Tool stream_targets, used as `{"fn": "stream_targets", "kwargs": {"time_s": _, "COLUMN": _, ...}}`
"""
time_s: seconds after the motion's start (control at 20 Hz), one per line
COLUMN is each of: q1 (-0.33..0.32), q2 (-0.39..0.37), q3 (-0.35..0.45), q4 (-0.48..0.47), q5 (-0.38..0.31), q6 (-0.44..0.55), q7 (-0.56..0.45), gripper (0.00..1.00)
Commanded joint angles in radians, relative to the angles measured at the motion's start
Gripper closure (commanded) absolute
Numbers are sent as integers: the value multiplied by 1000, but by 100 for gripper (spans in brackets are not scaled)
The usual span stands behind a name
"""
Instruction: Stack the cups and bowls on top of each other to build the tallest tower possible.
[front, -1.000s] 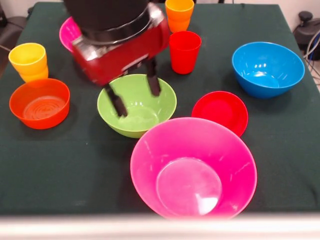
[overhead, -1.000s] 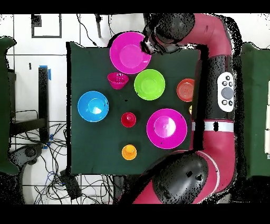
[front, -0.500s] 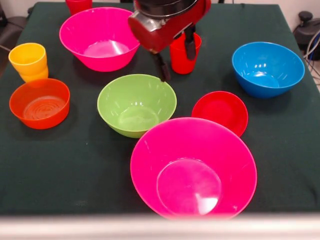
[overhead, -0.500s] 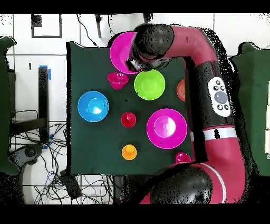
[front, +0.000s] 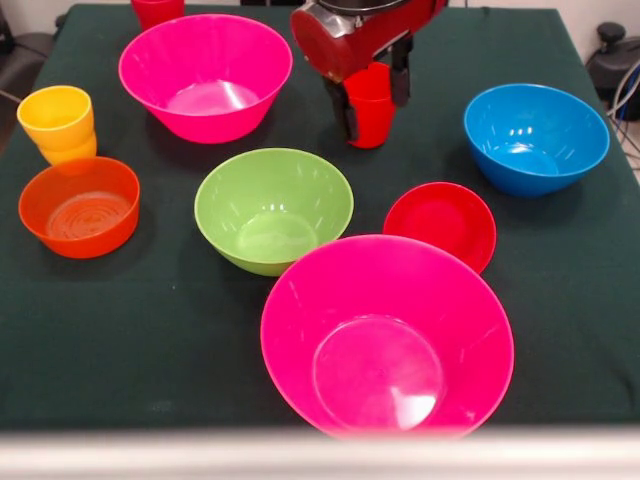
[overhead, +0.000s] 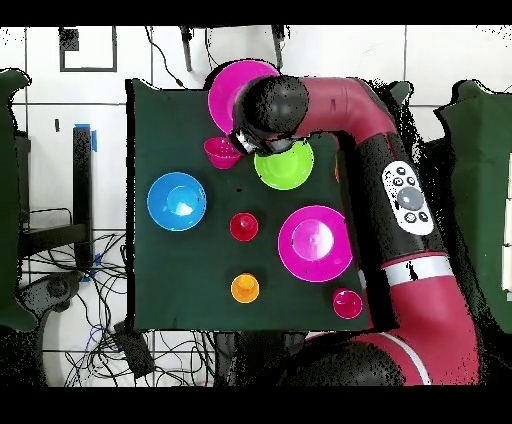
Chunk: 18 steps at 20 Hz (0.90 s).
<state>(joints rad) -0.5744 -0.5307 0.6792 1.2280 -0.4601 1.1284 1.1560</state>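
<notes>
My gripper (front: 372, 116) hangs open at the back of the table, its two dark fingers (front: 341, 112) spread to either side of a red cup (front: 371, 120) as seen from the front. They are not down around the cup but raised in front of it. From overhead the arm's head (overhead: 268, 110) covers the rim between a hot-pink bowl (overhead: 232, 85) and the lime-green bowl (overhead: 287, 168), apart from the red cup (overhead: 243, 227). The green bowl (front: 273, 208) stands empty mid-table, with a small red bowl (front: 440, 222) to its right. Nothing is stacked on it.
A hot-pink bowl (front: 387, 335) fills the near middle and another (front: 205, 72) sits at the back left. A blue bowl (front: 535, 135) is at the right. A yellow cup (front: 57, 120) and an orange bowl (front: 80, 205) are at the left. An orange cup (overhead: 245, 288) shows overhead.
In the front view the gripper kept about the same height and swung back and right, ending in line with the red cup. All cups and bowls stayed put.
</notes>
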Motion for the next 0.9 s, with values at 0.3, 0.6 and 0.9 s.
{"fn": "stream_targets", "kwargs": {"time_s": 0.3, "q1": 45, "q2": -55, "q3": -100, "q4": 233, "q5": -34, "q6": -225, "q7": 201, "gripper": 0}}
{"fn": "stream_targets", "kwargs": {"time_s": 0.6, "q1": 64, "q2": -55, "q3": -107, "q4": 265, "q5": -48, "q6": -320, "q7": 203, "gripper": 0}}
{"fn": "stream_targets", "kwargs": {"time_s": 0.9, "q1": 75, "q2": -44, "q3": -121, "q4": 278, "q5": -52, "q6": -410, "q7": 200, "gripper": 0}}
